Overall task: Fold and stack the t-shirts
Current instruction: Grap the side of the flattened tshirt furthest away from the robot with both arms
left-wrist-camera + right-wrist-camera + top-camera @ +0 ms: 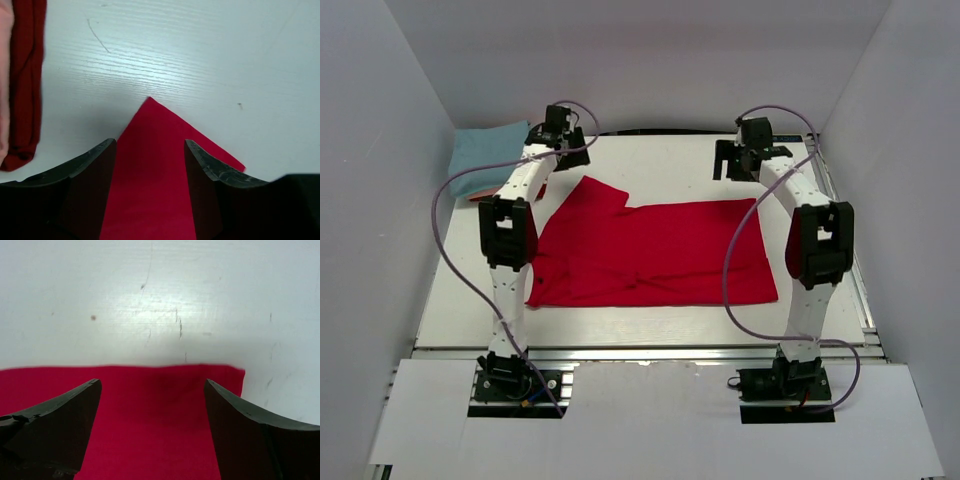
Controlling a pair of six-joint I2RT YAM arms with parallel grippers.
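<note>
Black-fingered left gripper (150, 167) and right gripper (152, 412) are being held spread, gripping nothing, over the far edge of the bright red cloth t-shirt (660, 255), seemingly laid flat for folding.

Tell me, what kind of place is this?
Probably a robot lab's test booth: white walls box in a white table, a left arm and a right arm are bolted at its near edge, and a red t-shirt lies between them.

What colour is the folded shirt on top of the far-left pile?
The folded shirt is light blue, best seen in the top external view.
</note>
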